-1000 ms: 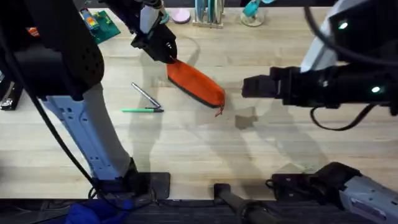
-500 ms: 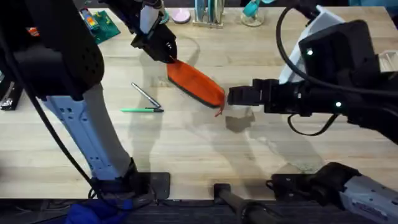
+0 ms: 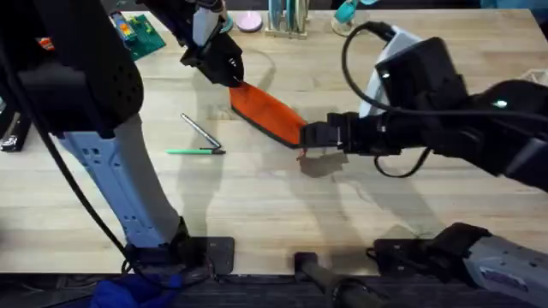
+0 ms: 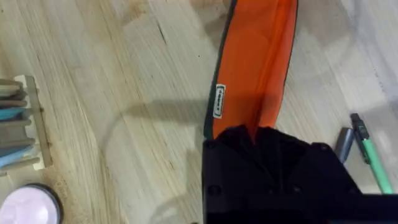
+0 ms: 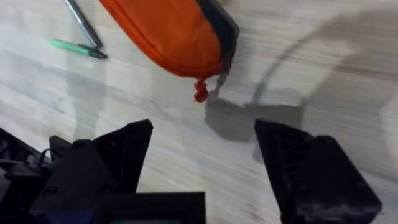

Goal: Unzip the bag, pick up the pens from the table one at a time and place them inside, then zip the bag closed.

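Observation:
The orange bag (image 3: 267, 111) lies slanted on the table (image 3: 257, 197). My left gripper (image 3: 224, 70) is shut on its far end, and the left wrist view shows the bag (image 4: 256, 62) running away from the black fingers. My right gripper (image 3: 310, 135) is open at the bag's near end. In the right wrist view the red zipper pull (image 5: 200, 92) lies just ahead of the gap between the fingers (image 5: 124, 149), below the bag (image 5: 168, 31). Two pens lie left of the bag: a silver pen (image 3: 201, 133) and a green pen (image 3: 195, 151), with the green pen (image 5: 78, 48) also in the right wrist view.
Along the table's far edge stand a green board (image 3: 141, 32), a pink disc (image 3: 248, 21) and a wooden rack (image 3: 287, 19) holding teal items. A black object (image 3: 13, 133) sits at the left edge. Bare wood stretches in front of the bag.
My right arm has swung left across the table, bringing its open gripper up to the bag's zipper end. The left gripper, the bag and the pens have stayed put.

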`<state>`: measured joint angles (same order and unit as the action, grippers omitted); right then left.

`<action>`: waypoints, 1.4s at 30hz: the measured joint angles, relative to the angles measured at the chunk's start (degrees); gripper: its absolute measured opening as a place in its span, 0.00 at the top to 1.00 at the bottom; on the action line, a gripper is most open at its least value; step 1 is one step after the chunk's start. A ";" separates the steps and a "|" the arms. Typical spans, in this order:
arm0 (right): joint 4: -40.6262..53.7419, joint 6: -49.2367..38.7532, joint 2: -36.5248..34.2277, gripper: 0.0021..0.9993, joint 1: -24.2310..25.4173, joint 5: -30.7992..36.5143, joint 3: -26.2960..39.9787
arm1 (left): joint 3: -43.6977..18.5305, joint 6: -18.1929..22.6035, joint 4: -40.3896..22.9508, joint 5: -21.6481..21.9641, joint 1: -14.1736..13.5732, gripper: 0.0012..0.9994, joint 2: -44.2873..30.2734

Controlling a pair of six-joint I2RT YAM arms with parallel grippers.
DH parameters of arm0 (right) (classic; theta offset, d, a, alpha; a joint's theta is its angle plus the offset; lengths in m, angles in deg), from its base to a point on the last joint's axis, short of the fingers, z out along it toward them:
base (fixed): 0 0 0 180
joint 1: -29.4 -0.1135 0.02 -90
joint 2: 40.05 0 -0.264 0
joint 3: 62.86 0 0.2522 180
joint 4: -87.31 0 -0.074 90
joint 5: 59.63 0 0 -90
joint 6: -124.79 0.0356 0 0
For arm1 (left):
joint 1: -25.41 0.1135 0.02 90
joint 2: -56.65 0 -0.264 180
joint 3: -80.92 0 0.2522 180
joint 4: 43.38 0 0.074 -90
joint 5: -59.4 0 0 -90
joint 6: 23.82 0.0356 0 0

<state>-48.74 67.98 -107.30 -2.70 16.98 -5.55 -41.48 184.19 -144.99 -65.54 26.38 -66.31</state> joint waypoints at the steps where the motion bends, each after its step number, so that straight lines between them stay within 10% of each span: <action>1: -0.46 -0.03 -0.87 0.00 0.00 -0.07 -0.02 | 0.00 0.00 0.00 0.00 0.00 0.96 0.00; 24: -12.20 -1.44 -16.04 0.05 0.02 -4.75 -0.09 | 0.00 -0.02 0.00 0.02 0.00 0.96 0.00; 42: -12.82 -1.93 -18.01 0.79 0.00 -5.58 -0.11 | 0.00 -0.02 0.02 0.04 -0.09 0.96 0.00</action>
<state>-61.56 66.06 -125.30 -2.70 11.41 -5.66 -41.48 184.17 -144.97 -65.49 26.29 -66.31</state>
